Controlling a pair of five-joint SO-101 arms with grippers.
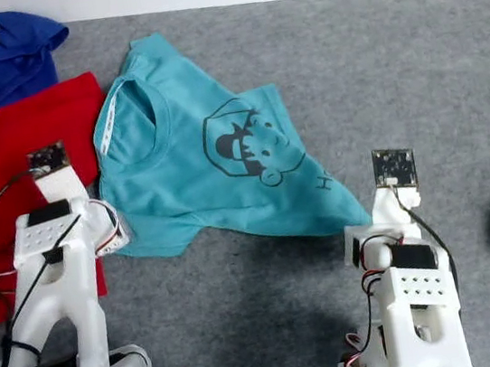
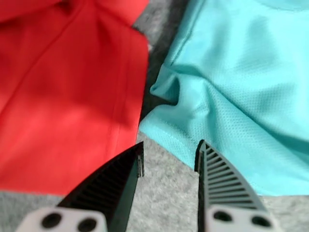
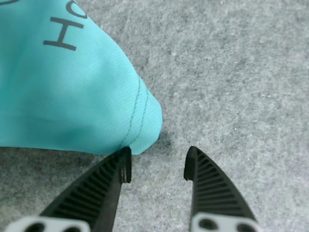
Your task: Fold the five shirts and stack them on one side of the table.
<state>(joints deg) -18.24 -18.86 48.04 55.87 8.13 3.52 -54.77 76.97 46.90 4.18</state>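
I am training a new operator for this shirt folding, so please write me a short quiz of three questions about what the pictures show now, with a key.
1. True or false: the left gripper holds the red shirt.
2. Which shirt lies spread out between the two arms? A blue shirt; B teal shirt; C red shirt.
3. Fill in: the right gripper has its fingers ____, beside a hem corner of the teal shirt.
Key: 1 false, its fingers are open over the gap between the red shirt and the teal shirt; 2 B; 3 open.
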